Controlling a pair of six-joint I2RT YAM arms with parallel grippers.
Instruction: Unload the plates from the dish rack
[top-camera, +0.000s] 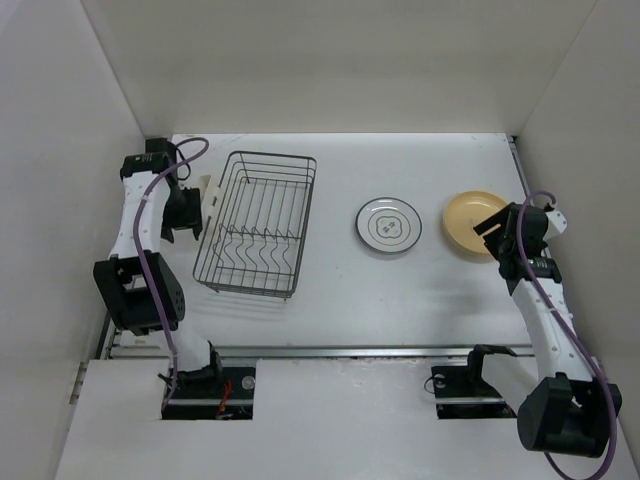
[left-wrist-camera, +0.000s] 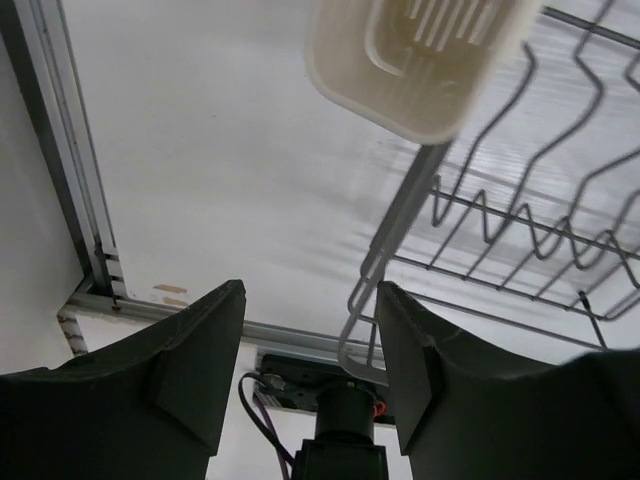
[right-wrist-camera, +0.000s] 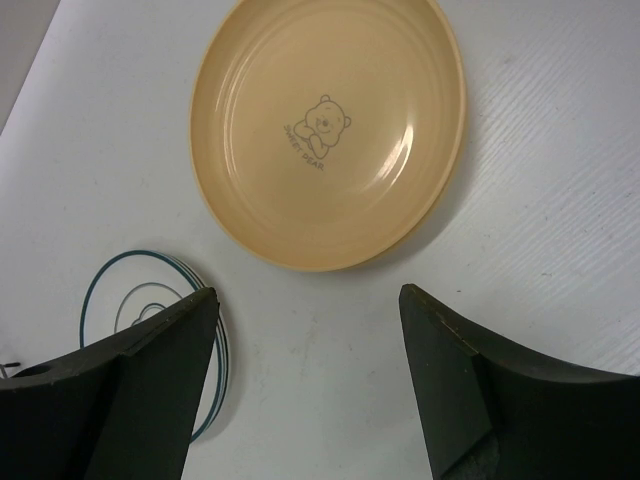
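Observation:
The dark wire dish rack (top-camera: 257, 222) stands on the table at the left with no plates in it. It also shows in the left wrist view (left-wrist-camera: 520, 220). A white plate with a dark rim ring (top-camera: 388, 225) lies flat at the centre right; its edge shows in the right wrist view (right-wrist-camera: 150, 300). A tan-yellow plate (top-camera: 474, 222) with a bear print (right-wrist-camera: 325, 125) lies flat to its right. My left gripper (left-wrist-camera: 310, 350) is open and empty beside the rack's left side. My right gripper (right-wrist-camera: 305, 340) is open and empty well above the table, near the tan plate.
A cream plastic cutlery holder (left-wrist-camera: 420, 55) hangs on the rack's left side (top-camera: 209, 190). White walls close in the table on three sides. A metal rail (top-camera: 330, 351) runs along the near edge.

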